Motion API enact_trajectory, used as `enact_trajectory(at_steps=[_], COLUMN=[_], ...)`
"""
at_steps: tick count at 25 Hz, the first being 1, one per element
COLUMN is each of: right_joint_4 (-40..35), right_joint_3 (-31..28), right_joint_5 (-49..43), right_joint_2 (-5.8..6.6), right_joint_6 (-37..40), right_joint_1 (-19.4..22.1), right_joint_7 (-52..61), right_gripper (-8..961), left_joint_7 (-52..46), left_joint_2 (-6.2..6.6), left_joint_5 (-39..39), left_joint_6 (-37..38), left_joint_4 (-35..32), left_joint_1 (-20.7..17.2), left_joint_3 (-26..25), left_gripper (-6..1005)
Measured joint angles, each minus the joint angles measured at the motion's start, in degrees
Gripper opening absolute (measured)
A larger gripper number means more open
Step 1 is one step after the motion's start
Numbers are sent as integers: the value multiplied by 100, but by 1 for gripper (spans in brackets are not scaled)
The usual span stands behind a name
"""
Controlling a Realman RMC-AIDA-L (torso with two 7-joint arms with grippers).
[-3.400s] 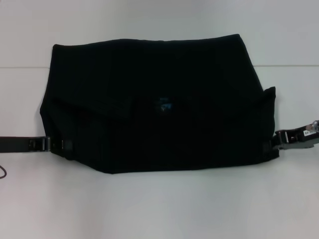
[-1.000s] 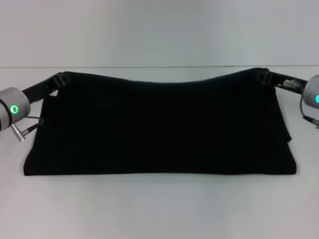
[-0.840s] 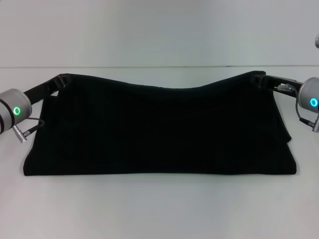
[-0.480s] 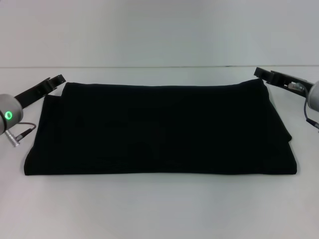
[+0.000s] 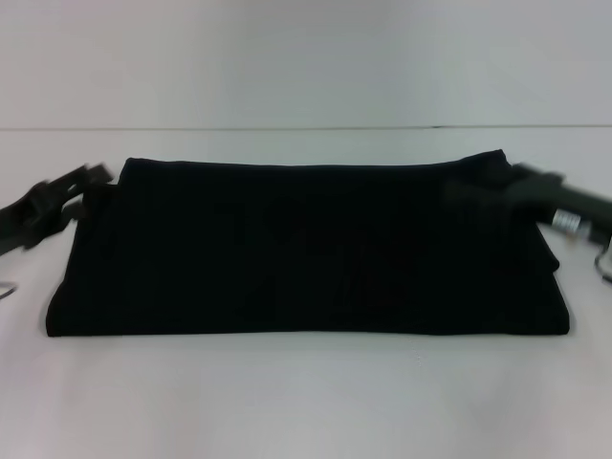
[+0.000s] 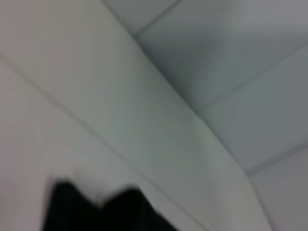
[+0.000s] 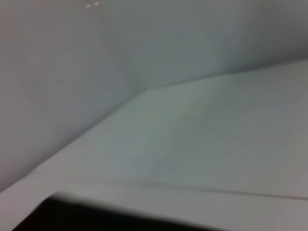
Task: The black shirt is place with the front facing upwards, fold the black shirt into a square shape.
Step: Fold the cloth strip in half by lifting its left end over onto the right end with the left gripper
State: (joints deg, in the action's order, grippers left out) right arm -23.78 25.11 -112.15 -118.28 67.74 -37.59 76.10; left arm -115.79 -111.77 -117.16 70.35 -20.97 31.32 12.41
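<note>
Jaws: open on the left arm, you cannot tell on the right, both blurred. Your left gripper (image 5: 91, 174) sits at the frame's left edge, your right gripper (image 5: 521, 177) at the right, the left beside and the right over the black shirt (image 5: 306, 249) lying folded across mid-frame.

White table (image 5: 306, 392) carries black shirt (image 5: 306, 249), folded into wide flat band, lying across table's middle. Shirt's long edges run parallel to table's far edge. Bare tabletop all around shirt.

One black shirt (image 5: 306, 249) on one table (image 5: 306, 402) — two tools: left tool (image 5: 81, 184), right tool (image 5: 516, 182).
</note>
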Motion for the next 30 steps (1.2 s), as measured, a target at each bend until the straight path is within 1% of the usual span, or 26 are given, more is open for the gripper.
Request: enact_trajectory(at_steps=[1,2,4,6,8,10,13,17,22,30], right_joint_4=[-5,-21,-53,-75,-39,15,89,93,77,92], right_joint_3=[188,330,608,862,1008,1068,1099,1102,1105,1109], right_joint_5=[-2,-2,-5,-6,-7,-7,3,18,1,-5], right_joint_2=[-8,-25,-74,-115,-134,-143,-157,-156,-149,-151], right_joint_6=[382,591,869,983,1030,1044,1016,1016,1017,1017], right_joint_1=[109,180,308,391,417,420,414,425,433,437], right_joint_7=[-485,-808,-1278,-1551,-1702,-1755,-1782,-1799,-1808,-1810], right_gripper=[757,801,890,907,915,915,914,914,915,914], left_joint_7=[0,-416,-1020,-1405,-1648,-1853,-2101,-2243,-2561,-2782], left_joint_2=[0,171,310,308,294,296,296,288,289,297], left_joint_5=[0,-51,-283,-488,-610,-732,-993,-1146,-1456,-1497], left_joint_6=[0,408,991,1342,1564,1701,1699,1628,1483,1218], left_joint_4=[0,-86,-434,-780,-983,-1035,-1037,-1002,-990,-778], left_joint_1=[0,-202,-501,-698,-862,-978,-1057,-1048,-931,-855], left_joint_3=[0,248,382,365,354,345,323,315,360,366], left_gripper=[781,797,828,859,890,890,889,890,890,889])
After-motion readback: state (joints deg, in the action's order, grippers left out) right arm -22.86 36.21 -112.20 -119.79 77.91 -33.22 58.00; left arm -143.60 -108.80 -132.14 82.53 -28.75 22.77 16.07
